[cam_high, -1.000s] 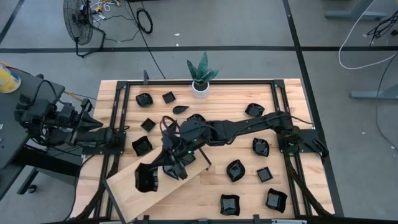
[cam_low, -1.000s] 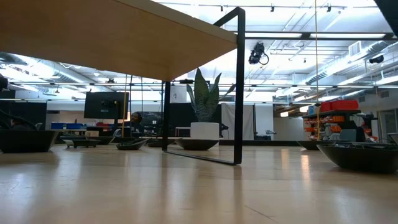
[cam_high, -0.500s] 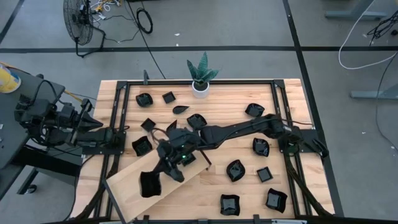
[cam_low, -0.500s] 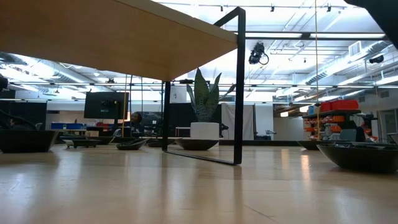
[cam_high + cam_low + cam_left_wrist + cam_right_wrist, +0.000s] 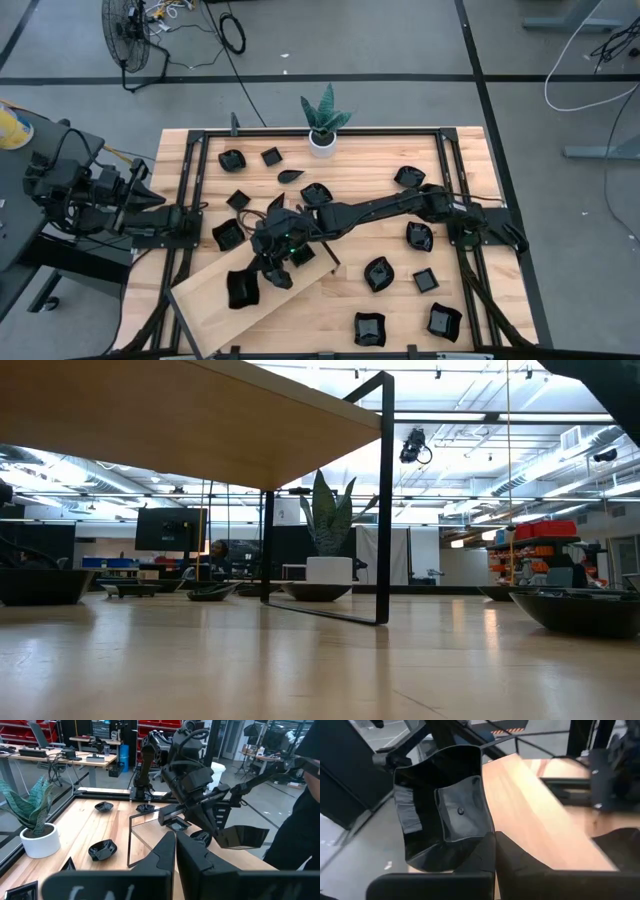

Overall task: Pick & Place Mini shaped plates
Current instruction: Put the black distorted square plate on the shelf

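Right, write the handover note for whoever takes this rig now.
Right gripper: shut on a black plate, held over the wooden board.
Left gripper: shut, empty, parked at the table's left edge.
Done: two plates appear to lie on the board.
Left: set down the held plate; many plates are scattered on the table, e.g..

Overhead camera looks straight down — the low one level — both catching the plant [image 5: 323,123].
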`<action>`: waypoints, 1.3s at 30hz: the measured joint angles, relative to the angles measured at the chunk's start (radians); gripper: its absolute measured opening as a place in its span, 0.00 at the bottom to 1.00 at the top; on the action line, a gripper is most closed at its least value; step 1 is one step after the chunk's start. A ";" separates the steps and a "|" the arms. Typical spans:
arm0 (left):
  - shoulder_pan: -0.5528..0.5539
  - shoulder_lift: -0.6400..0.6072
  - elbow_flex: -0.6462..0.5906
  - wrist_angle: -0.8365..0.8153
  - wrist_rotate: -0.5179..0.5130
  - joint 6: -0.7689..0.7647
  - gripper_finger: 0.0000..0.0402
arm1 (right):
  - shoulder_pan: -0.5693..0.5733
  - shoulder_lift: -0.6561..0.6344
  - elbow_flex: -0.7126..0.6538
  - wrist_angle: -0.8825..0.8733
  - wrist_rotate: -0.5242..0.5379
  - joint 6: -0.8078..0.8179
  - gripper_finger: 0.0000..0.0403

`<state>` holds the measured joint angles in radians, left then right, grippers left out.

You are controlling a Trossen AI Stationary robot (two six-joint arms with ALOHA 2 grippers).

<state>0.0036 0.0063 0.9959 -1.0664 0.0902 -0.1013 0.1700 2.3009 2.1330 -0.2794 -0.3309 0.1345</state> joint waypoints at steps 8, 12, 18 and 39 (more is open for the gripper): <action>0.000 0.000 0.000 0.000 0.000 0.000 0.05 | -0.004 0.002 0.000 0.005 -0.031 -0.156 0.00; 0.000 0.000 0.000 0.000 0.000 0.000 0.05 | -0.010 0.006 0.000 0.007 -0.098 -0.162 0.00; 0.000 0.000 0.000 0.000 0.000 0.000 0.05 | -0.014 0.006 0.000 0.006 -0.086 -0.162 0.00; 0.000 0.000 0.000 0.000 0.000 0.000 0.05 | -0.013 0.006 -0.032 0.027 -0.044 -0.197 0.00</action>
<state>0.0032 0.0063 0.9961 -1.0667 0.0906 -0.1013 0.1566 2.3066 2.1014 -0.2527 -0.3748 -0.0621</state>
